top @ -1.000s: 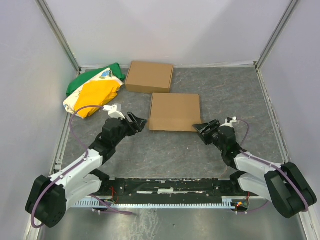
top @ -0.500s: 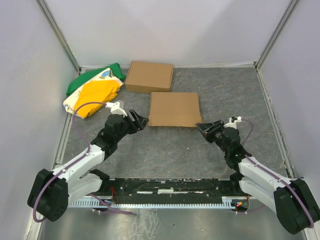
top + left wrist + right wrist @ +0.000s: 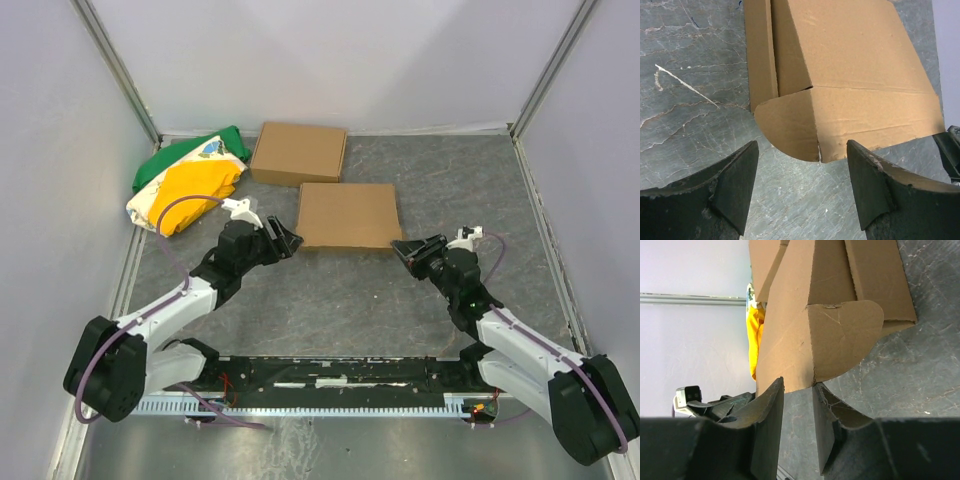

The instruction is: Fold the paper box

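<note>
Both arms have been brought forward to the near corners of the paper box [image 3: 349,215], which has been nudged slightly backward and sits on the table [image 3: 350,300] with its lid partly raised, just short of the second cardboard box [image 3: 298,153]. The left gripper [image 3: 284,238] is held wide apart around the near left corner, nothing touched. The right gripper [image 3: 405,252] has been drawn narrow at the near right corner; whether card is pinched cannot be told. Unbraced on the left, the light box could be pushed askew, or its rounded tab [image 3: 790,125] creased. Counted: two boxes, one bag [image 3: 190,185], two grippers
</note>
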Motion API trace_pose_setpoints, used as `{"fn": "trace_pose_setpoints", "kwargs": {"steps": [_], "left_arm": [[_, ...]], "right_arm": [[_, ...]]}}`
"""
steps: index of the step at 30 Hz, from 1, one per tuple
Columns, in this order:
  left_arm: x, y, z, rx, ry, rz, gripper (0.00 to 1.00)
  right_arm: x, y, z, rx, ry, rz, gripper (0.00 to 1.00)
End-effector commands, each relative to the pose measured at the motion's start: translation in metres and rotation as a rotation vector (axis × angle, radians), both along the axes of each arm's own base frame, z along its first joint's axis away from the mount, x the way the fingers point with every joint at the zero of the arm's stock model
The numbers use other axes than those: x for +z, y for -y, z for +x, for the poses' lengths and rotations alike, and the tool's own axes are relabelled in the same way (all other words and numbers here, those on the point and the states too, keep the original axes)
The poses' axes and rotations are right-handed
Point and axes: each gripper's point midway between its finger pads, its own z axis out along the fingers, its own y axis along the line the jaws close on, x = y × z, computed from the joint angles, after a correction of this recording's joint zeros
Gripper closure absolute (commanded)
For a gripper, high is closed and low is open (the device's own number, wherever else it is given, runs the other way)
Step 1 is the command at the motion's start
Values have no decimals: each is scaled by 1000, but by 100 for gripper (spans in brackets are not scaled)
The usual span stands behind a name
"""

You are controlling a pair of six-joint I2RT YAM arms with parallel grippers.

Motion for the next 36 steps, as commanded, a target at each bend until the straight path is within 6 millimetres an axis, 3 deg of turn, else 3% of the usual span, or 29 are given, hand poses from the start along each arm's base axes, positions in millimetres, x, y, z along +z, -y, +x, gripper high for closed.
{"fn": "trace_pose_setpoints", "kwargs": {"steps": [1,12,23,36], "left_arm": [[27,10,15,-36,86,-10,22],[31,18,29,-52,92,7,22],[20,31,31,-117,39,25,25],[-4,35,26,-176,-75,87,31]], "right_arm": [[32,-4,12,3,79,9,63],[40,-9,17,23,82,6,63],[42,-12,19,44,70,-12,63],[23,-16,10,89,17,-41,63]]}}
